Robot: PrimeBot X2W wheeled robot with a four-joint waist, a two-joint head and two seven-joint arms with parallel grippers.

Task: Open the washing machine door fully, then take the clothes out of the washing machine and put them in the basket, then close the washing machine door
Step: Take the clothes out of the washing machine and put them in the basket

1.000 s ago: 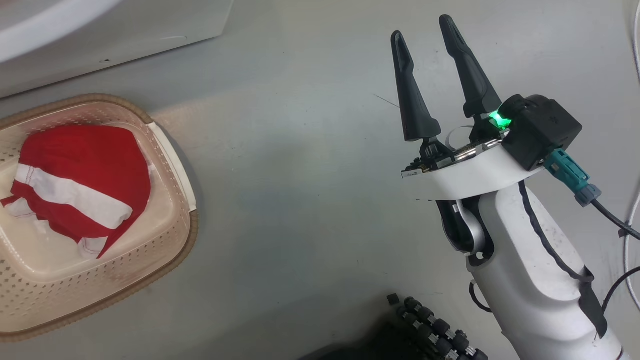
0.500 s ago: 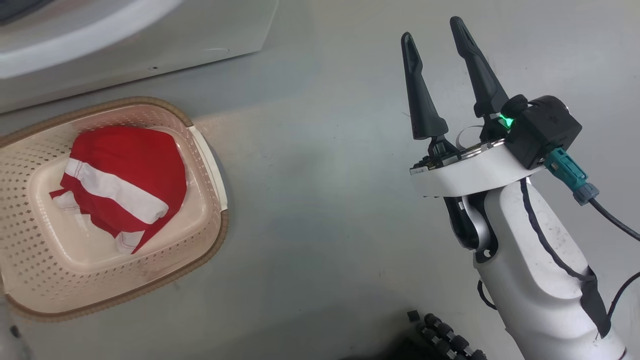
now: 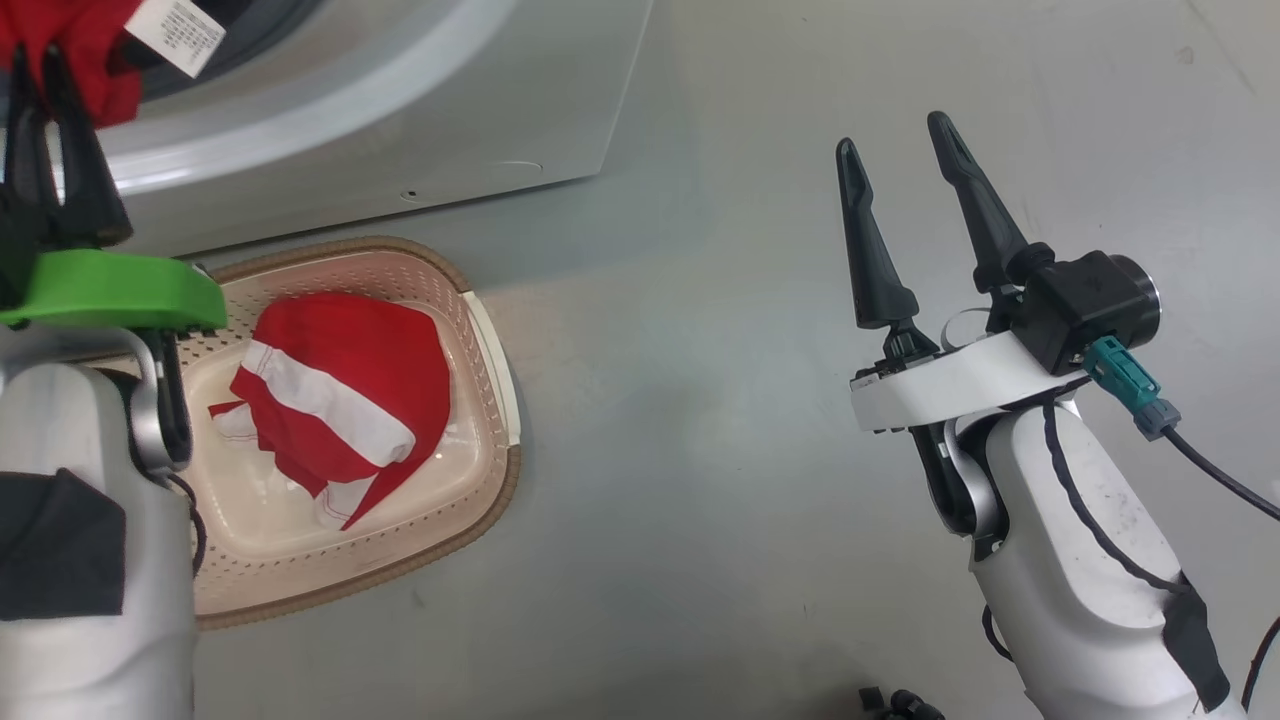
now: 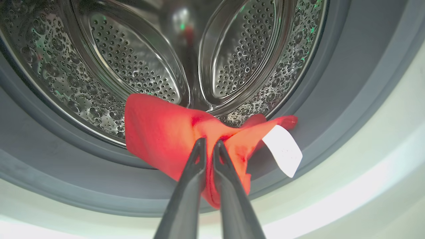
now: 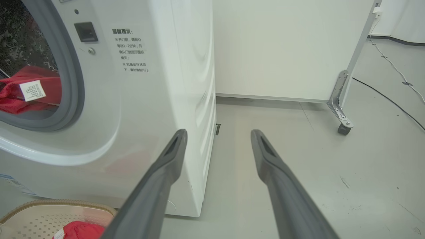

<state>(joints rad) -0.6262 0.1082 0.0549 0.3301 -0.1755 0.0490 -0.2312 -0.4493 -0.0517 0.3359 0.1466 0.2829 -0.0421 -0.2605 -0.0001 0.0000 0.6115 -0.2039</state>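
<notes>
At the mouth of the washing machine [image 4: 348,186], my left gripper [image 4: 208,142] is shut on a red garment [image 4: 156,132] with a white label [image 4: 282,149]. The garment hangs over the grey rubber ring [image 4: 49,159] before the steel drum [image 4: 132,66]. From the head, the same left gripper [image 3: 35,60] is at the upper left, above the cream basket [image 3: 490,480]. Another piece of the red and white clothes [image 3: 340,400] lies in that basket. My right gripper [image 3: 895,140] is open and empty over the floor. The washing machine door is out of view.
A white panel on a caster [image 5: 342,126] stands behind, to the right of the washing machine [image 5: 149,99]. Cables [image 5: 391,99] run over the grey floor at the far right. A black ribbed part [image 3: 900,702] shows at the head view's bottom edge.
The head camera has shifted, so the basket sits further right in the picture. The machine's opening and my left gripper with the red garment have come into view. The right gripper stays open.
</notes>
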